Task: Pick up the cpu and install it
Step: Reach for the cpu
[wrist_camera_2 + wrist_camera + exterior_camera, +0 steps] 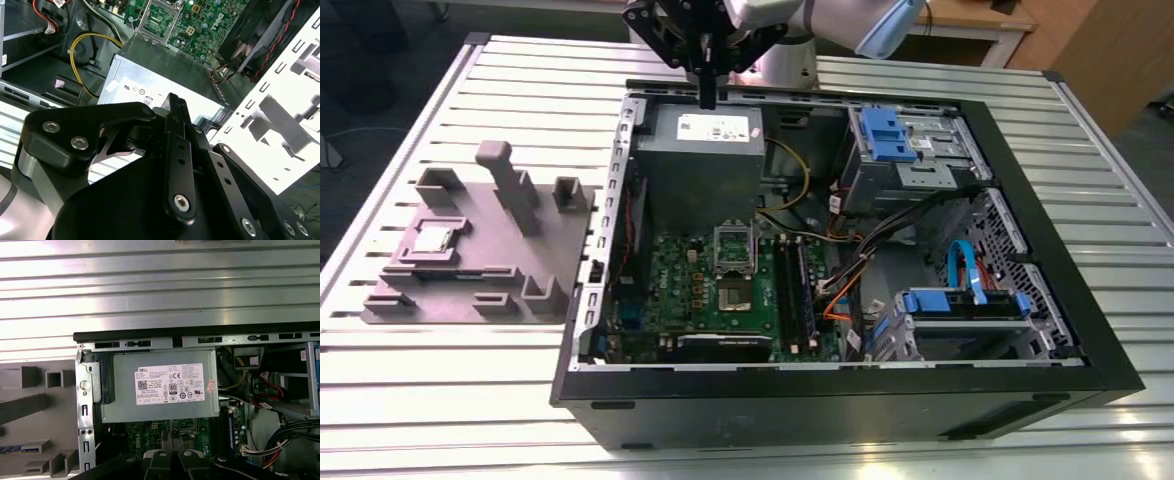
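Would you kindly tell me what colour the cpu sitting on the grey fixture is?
The cpu is shiny silver-grey, seen best in the exterior view.

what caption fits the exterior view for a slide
Gripper poised above the open computer case; cpu sits in the grey fixture.

The arm (767,15) enters at the top of the exterior view, its silver wrist carrying a black gripper (708,97) that points straight down. The linkage bars splay outward, and in both wrist views the two fingers (179,150) meet in one narrow blade with nothing between them.
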### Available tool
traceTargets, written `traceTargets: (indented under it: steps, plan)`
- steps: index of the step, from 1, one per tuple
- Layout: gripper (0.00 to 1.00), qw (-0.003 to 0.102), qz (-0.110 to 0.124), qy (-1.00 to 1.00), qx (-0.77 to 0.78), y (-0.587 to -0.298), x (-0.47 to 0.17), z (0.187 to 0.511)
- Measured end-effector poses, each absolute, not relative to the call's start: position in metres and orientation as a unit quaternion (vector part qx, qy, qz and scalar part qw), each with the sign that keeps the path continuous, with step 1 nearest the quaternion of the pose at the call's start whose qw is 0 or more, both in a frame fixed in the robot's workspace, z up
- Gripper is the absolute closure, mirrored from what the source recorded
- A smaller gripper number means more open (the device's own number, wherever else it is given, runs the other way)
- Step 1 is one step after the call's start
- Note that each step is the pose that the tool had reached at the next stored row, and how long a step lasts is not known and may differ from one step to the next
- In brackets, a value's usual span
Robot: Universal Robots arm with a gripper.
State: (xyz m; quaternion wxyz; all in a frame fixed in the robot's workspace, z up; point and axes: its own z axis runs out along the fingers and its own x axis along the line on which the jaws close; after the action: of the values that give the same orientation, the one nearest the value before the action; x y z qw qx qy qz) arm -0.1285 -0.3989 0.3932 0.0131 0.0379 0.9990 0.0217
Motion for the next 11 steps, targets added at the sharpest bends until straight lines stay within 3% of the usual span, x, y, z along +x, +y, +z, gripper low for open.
traceTargets:
  steps: [11]
  plan:
    - [0.9, 0.013, 0.022, 0.999, 0.038, -0.3989, -0.1296, 0.3932]
